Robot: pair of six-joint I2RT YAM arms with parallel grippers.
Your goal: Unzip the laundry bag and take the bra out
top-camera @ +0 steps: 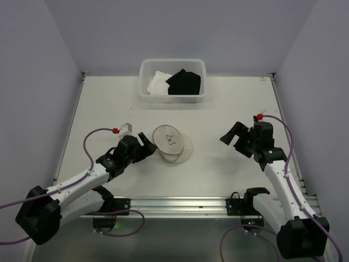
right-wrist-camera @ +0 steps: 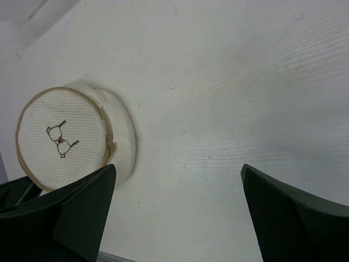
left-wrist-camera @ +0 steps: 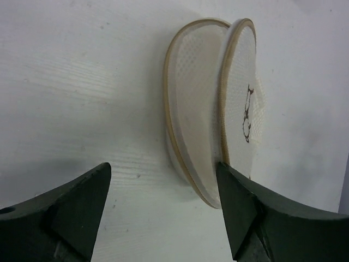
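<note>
The bag [top-camera: 172, 143] lies on the table [top-camera: 103, 103] near the middle, between the two arms and well in front of the basket [top-camera: 172, 100]. It is a small round drum of whitish mesh with tan hoop rims. In the left wrist view the bag [left-wrist-camera: 196, 103] shows two hoops set apart at the top and closing together lower down, with mesh wall between them. Its flat face is tilted up off the table rather than lying level.

The only mark on the bag is a small black line drawing of a bra on the flat face, seen plainly in the right wrist view on the bag [right-wrist-camera: 60, 136]. There are no letters with it.

The left gripper [top-camera: 144, 142] sits just beside the bag's left edge, jaws spread wide with nothing between them. In its own view the left gripper [left-wrist-camera: 163, 170] has one finger [left-wrist-camera: 240, 213] up against the near hoop; whether it touches cannot be told.

The right gripper [top-camera: 233, 137] is well apart from the bag, to its right, and points toward it. The right gripper [right-wrist-camera: 179, 170] is also spread wide and holds nothing.

The basket, white perforated plastic, stands at the far edge and holds a white cloth [top-camera: 157, 83] and a black cloth [top-camera: 184, 82].
</note>
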